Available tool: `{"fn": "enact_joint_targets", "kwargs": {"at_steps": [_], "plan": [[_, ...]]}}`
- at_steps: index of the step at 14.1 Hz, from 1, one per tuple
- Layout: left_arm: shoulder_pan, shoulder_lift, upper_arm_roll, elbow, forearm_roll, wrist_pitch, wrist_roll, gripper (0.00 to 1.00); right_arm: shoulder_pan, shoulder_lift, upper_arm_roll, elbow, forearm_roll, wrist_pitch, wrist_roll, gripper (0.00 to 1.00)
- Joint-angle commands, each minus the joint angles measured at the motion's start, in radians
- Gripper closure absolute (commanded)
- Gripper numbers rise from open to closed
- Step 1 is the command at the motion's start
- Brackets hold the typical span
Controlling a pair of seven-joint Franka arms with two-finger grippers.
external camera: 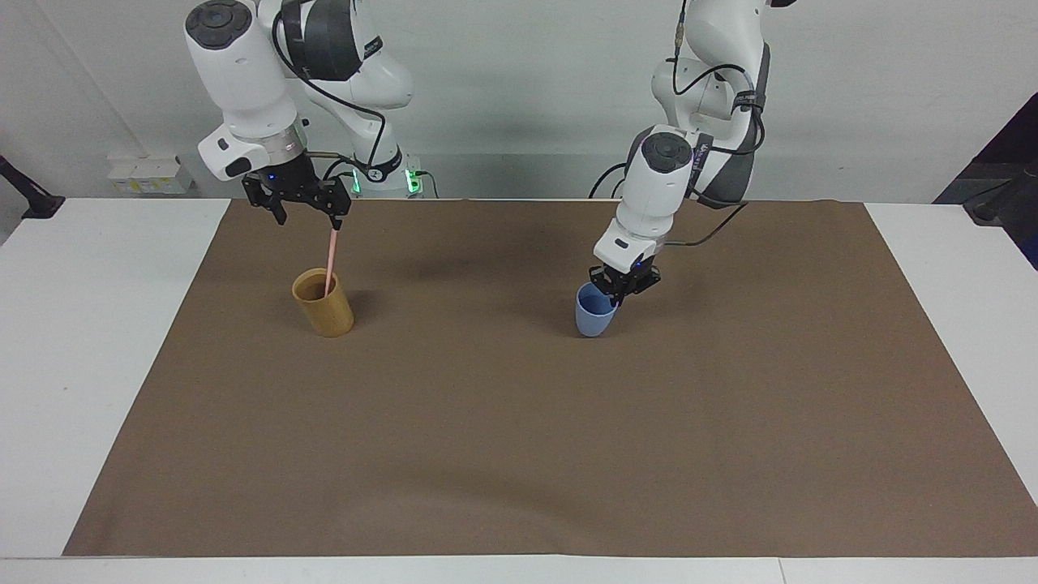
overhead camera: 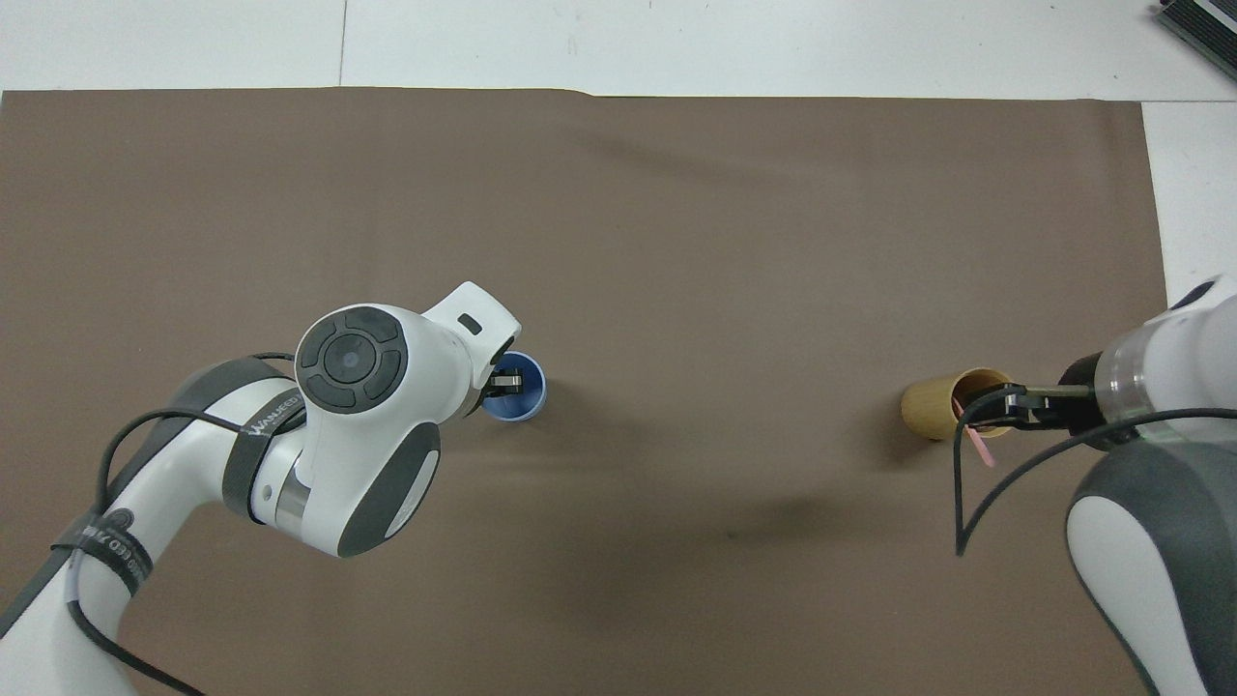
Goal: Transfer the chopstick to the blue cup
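Note:
A pale-pink chopstick [external camera: 329, 261] stands tilted in a tan bamboo-coloured cup [external camera: 324, 306] toward the right arm's end of the mat; both show in the overhead view, the cup [overhead camera: 930, 407] and the stick [overhead camera: 980, 449]. My right gripper [external camera: 308, 214] is open over that cup, with one finger at the stick's top end; it also shows in the overhead view [overhead camera: 1005, 406]. My left gripper [external camera: 618, 285] is shut on the rim of the blue cup [external camera: 593, 316], held low at the mat near its middle. The blue cup also shows in the overhead view [overhead camera: 520, 404].
A brown mat [external camera: 519, 454] covers most of the white table [external camera: 73, 365]. The left arm's white elbow [overhead camera: 358, 425] hangs over the mat beside the blue cup.

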Motion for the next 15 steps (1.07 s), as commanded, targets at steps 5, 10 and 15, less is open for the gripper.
{"fn": "enact_joint_targets", "kwargs": {"at_steps": [5, 10, 15], "plan": [[-0.025, -0.009, 0.017, -0.009, -0.009, 0.007, -0.015, 0.02, 0.003, -0.076, -0.001, -0.187, 0.0, 0.113, -0.048, 0.0], [-0.023, -0.063, 0.022, 0.099, -0.006, -0.169, 0.021, 0.0, 0.004, -0.082, 0.001, -0.201, 0.0, 0.13, -0.061, 0.45], [0.09, -0.081, 0.031, 0.337, -0.006, -0.469, 0.181, 0.0, 0.003, -0.094, 0.0, -0.213, 0.0, 0.107, -0.059, 1.0]]}}
